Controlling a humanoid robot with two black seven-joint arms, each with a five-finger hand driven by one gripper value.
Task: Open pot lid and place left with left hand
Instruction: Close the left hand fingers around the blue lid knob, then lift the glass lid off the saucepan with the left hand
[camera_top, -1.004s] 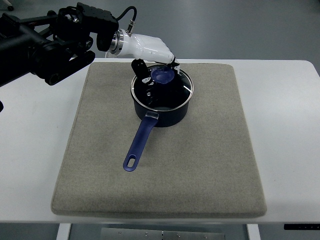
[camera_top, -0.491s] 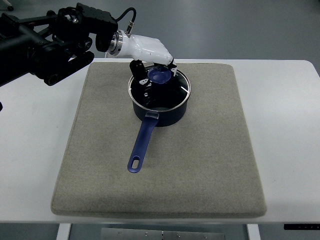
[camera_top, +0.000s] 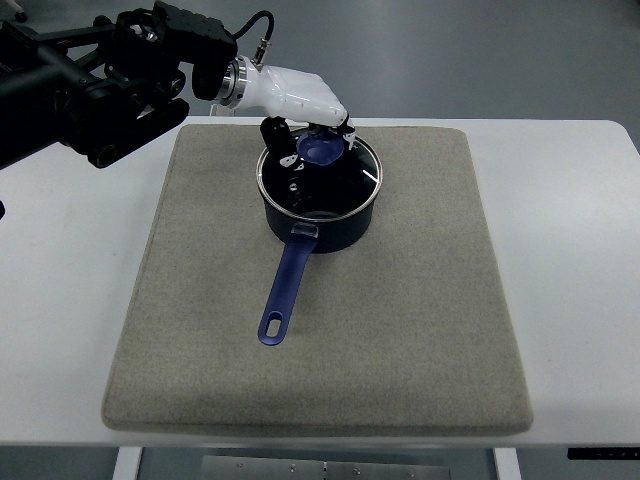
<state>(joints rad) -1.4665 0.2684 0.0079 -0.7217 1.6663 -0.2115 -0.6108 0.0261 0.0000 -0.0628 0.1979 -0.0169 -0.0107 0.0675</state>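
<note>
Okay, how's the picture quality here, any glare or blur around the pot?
Top view: sharp, evenly lit, with soft shadows only. The glass lid shows faint reflections, but the left hand at the blue knob is above it and seen directly. The pot and mat are crisp.

pot (camera_top: 320, 215) on mat (camera_top: 420, 300) | lid (camera_top: 322, 172) on pot | mat on table (camera_top: 580, 250)

Robotics lab test bench: plain white table (camera_top: 575, 250), grey felt mat (camera_top: 400, 330) laid centrally, bare grey floor (camera_top: 450, 55) on the far side.
</note>
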